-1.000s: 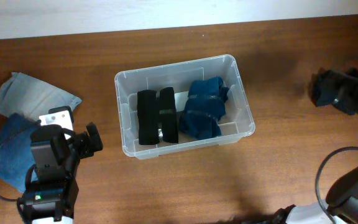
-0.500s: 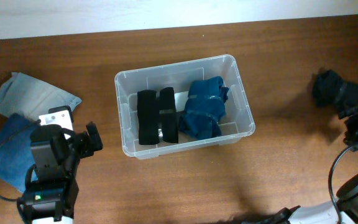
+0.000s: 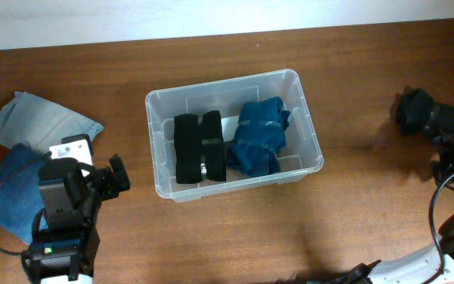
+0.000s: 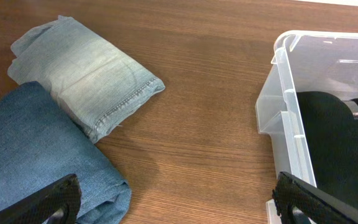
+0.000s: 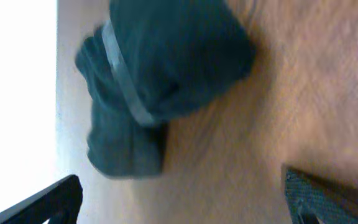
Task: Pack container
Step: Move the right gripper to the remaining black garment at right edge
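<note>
The clear plastic container [image 3: 158, 142] stands mid-table and holds a black folded cloth [image 3: 199, 148] and a dark blue rolled cloth [image 3: 258, 138]. Its left wall [image 4: 284, 81] and the black cloth [image 4: 334, 137] show in the left wrist view. My left gripper [image 3: 117, 177] is open and empty over bare wood [image 4: 179, 205], left of the container. A dark teal banded cloth bundle [image 3: 414, 110] lies on the table at the far right. My right gripper [image 3: 445, 140] is open and empty, just short of that bundle [image 5: 166, 68], with its fingertips [image 5: 182, 199] apart from it.
A folded light denim cloth [image 3: 46, 118] and a darker blue denim cloth [image 3: 10, 193] lie at the far left, also in the left wrist view [image 4: 86, 68] [image 4: 30, 155]. The table's far edge meets a white wall at the top.
My right arm has come down beside the dark bundle, which is still on the table. The left arm and the container have not moved.
</note>
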Action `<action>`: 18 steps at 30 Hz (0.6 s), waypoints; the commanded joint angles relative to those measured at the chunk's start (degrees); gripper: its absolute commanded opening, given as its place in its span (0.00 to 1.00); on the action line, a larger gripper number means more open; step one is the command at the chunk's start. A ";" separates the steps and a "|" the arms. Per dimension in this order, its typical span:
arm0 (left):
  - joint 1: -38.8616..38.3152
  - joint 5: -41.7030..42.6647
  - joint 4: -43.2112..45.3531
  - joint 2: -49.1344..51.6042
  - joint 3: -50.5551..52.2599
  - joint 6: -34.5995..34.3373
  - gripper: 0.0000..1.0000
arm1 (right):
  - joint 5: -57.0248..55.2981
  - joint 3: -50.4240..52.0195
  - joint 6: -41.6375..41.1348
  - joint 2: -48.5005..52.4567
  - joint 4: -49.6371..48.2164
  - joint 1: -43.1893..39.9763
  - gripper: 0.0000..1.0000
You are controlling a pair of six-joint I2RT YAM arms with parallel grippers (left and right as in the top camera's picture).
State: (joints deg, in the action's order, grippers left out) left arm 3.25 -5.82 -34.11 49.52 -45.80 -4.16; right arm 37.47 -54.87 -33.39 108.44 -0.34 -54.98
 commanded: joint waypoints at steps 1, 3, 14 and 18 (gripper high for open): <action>0.28 0.44 0.22 0.04 -1.36 -0.57 0.99 | -3.63 1.95 -6.29 6.27 -1.38 0.31 0.98; 0.28 0.44 0.22 0.04 -1.36 -0.57 1.00 | -3.63 1.95 -6.58 7.06 -3.96 0.42 0.98; 0.28 0.44 0.20 0.04 -1.36 -0.57 0.99 | -5.40 1.95 -6.54 7.23 -10.62 4.79 0.76; 0.28 0.44 0.22 0.04 -1.36 -0.57 0.99 | -7.56 1.95 -6.54 7.23 -10.73 6.62 0.50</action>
State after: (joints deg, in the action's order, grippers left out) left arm 3.25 -5.82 -34.11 49.52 -45.80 -4.16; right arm 33.69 -54.68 -39.22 112.97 -12.10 -50.00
